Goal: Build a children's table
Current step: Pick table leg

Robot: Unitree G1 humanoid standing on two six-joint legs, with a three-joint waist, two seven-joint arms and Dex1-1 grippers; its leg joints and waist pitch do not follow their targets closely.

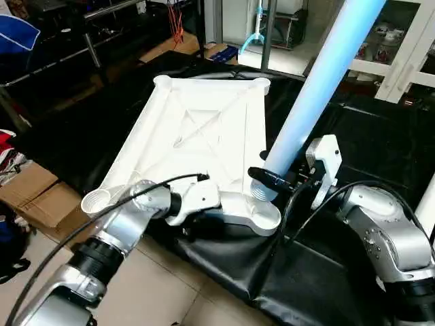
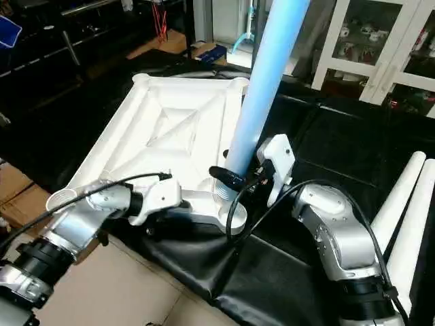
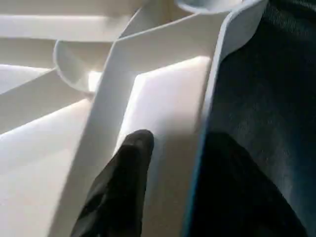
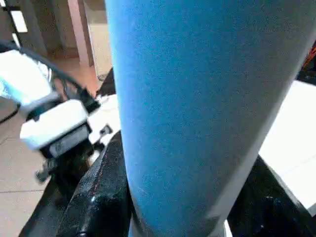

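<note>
The white tabletop (image 1: 204, 129) lies ribbed side up on a black cloth. A long pale tube leg (image 1: 319, 81) is held tilted just above its near right corner socket (image 1: 266, 216). My right gripper (image 1: 279, 171) is shut on the leg just above the socket, a black finger (image 4: 98, 192) on either side of the tube. My left gripper (image 3: 182, 148) is at the tabletop's near edge, its jaws open astride the rim wall, one finger (image 3: 131, 158) resting inside on the white plastic. The near left socket (image 1: 102, 200) has no leg in it. Two more legs (image 2: 404, 204) lie at the right.
The black cloth (image 1: 380, 136) covers the work surface and hangs over its near edge above a tiled floor (image 1: 170, 285). Cardboard boxes (image 1: 34, 193) sit on the floor at left. Glass-fronted cabinets (image 2: 380, 41) stand at the back right.
</note>
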